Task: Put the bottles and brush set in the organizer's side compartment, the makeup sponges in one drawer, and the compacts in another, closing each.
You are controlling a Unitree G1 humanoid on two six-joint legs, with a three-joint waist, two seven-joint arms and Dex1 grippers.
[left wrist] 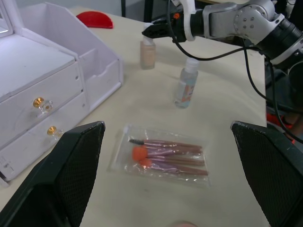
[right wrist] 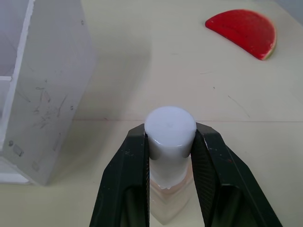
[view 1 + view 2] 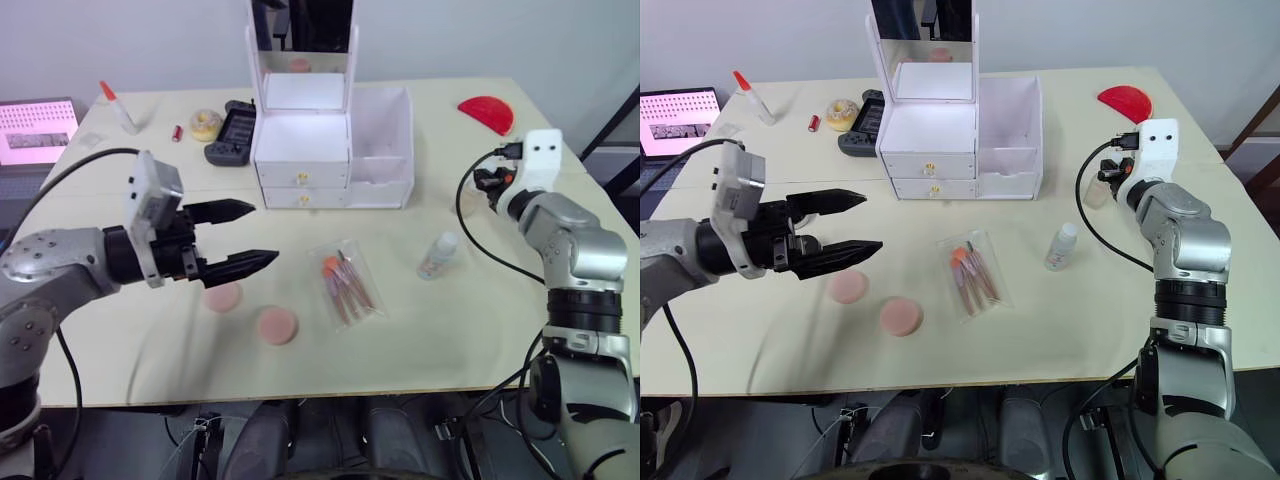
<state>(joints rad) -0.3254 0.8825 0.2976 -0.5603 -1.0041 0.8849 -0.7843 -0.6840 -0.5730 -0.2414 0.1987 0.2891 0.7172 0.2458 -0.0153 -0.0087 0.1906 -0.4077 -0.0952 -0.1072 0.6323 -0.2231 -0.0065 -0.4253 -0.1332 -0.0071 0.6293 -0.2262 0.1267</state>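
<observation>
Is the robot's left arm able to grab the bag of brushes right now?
Probably yes. The left tool is open and holds nothing, and the brush set lies flat on the bare table just beyond its tips, with nothing between them. The pink makeup sponges lie off to the side.

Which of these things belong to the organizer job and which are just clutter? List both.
Job:
- beige bottle, gripped at the cap by the right gripper
- clear bottle
- brush set
- two pink sponges
- organizer, both drawers shut

Clutter:
- red half-round piece
- black handheld device
- yellowish ring
- white tube
</observation>
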